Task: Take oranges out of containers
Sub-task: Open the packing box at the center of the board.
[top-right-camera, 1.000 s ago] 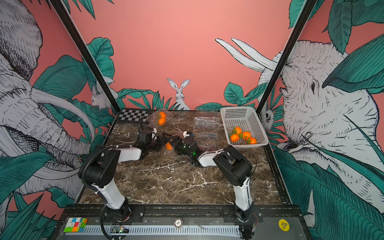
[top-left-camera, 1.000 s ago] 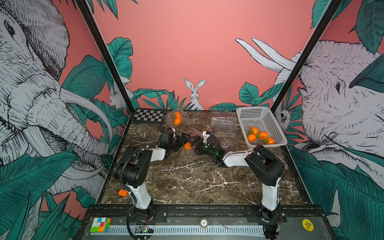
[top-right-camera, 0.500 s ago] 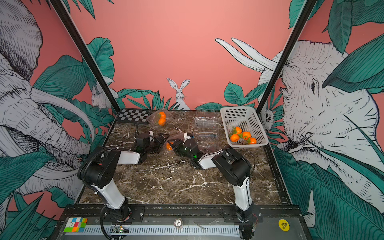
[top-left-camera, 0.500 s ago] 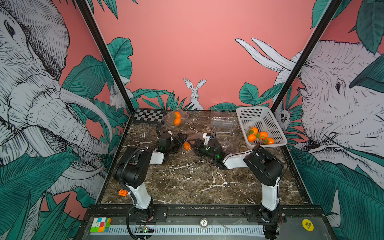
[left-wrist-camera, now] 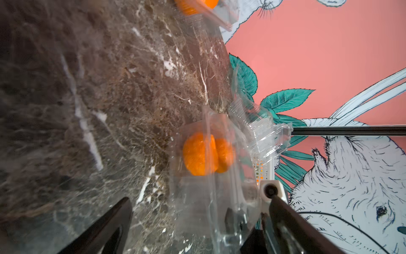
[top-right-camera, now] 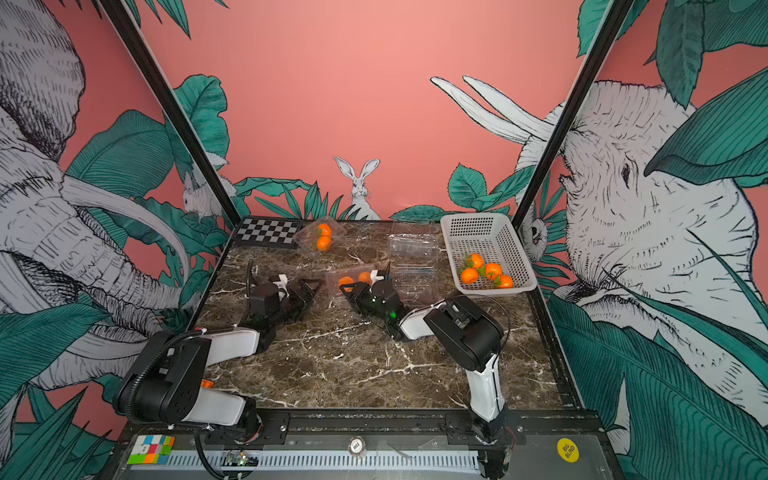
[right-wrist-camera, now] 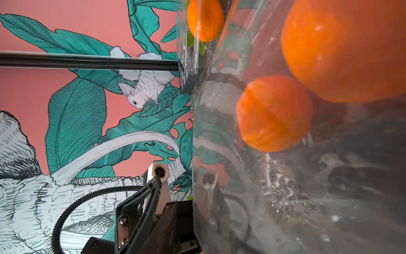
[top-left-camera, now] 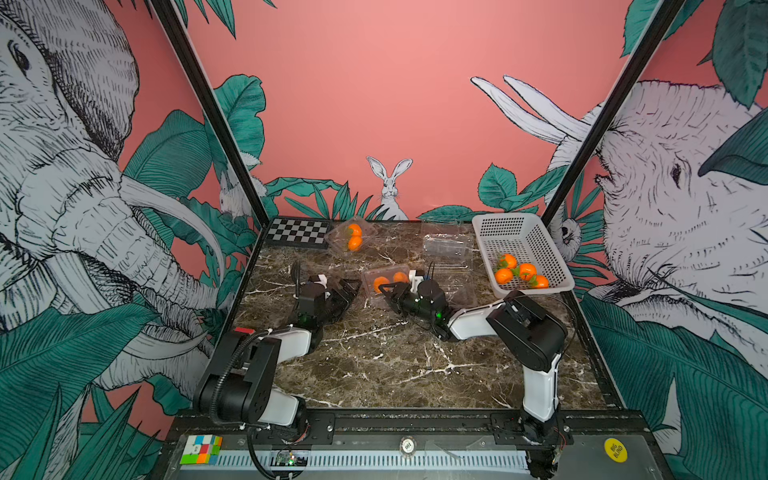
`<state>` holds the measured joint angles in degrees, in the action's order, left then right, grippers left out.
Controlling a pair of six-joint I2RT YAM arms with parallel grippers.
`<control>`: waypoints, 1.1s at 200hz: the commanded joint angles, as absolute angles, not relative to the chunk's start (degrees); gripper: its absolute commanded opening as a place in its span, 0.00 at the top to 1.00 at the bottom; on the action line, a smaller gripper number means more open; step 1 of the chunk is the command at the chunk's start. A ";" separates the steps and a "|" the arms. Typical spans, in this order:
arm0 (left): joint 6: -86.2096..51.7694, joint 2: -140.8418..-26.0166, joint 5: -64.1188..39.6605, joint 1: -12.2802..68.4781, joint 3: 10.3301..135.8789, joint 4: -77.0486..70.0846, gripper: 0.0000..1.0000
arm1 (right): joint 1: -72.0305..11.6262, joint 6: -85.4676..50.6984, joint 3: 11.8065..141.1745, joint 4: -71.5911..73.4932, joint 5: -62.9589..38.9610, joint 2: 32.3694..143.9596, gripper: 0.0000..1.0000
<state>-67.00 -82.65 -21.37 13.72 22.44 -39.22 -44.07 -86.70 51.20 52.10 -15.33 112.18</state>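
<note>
Nearest us, both arms reach away over the table (top-left-camera: 374, 365) toward its middle. The left end effector (top-left-camera: 348, 289) stands released and faces right (the left wrist view shows its fingers (left-wrist-camera: 109, 224) spread well apart, with clear plastic ahead of them). Just to its right, across a small gap, lies the middle container (top-left-camera: 368, 277). It has two oranges (top-left-camera: 380, 284) side by side inside, so its long axis runs left to right, tipped a little toward the far right.

The right end effector (top-left-camera: 387, 289) meets that container at its near right edge. In the right wrist view one finger (right-wrist-camera: 151, 193) stands outside the clear wall and the other shows only dimly through the plastic. The jaws therefore seem to straddle the rim, but we cannot tell whether they are clenched on it.

We judge the right arm the nearer one. The coming move turns on the container lying between the two end effectors, its length roughly along the line joining them.

Farther right sit the empty containers (top-left-camera: 446, 245). At the far edge, left of centre, the far container (top-left-camera: 338, 239) holds two more oranges (top-left-camera: 354, 243). The basket (top-left-camera: 511, 232) at far right holds four oranges (top-left-camera: 527, 271).
</note>
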 commanded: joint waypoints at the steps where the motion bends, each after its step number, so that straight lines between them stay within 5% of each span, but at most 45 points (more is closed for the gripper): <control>1: -67.04 -83.49 -20.72 13.62 20.09 -43.60 0.03 | -42.64 -82.59 51.59 46.81 -16.95 109.43 0.65; 107: -69.97 -92.56 -19.80 16.33 17.99 -58.13 0.05 | -39.06 -66.76 61.29 24.87 -28.11 106.66 0.78; 220: -75.02 -101.32 -14.72 19.68 14.06 -71.77 0.11 | -37.35 -73.96 61.94 35.03 -34.94 111.18 0.80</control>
<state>-72.53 -98.63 -16.78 19.11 15.44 -67.64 -37.60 -70.52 61.89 28.93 -33.56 109.60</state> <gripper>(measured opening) 0.898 0.199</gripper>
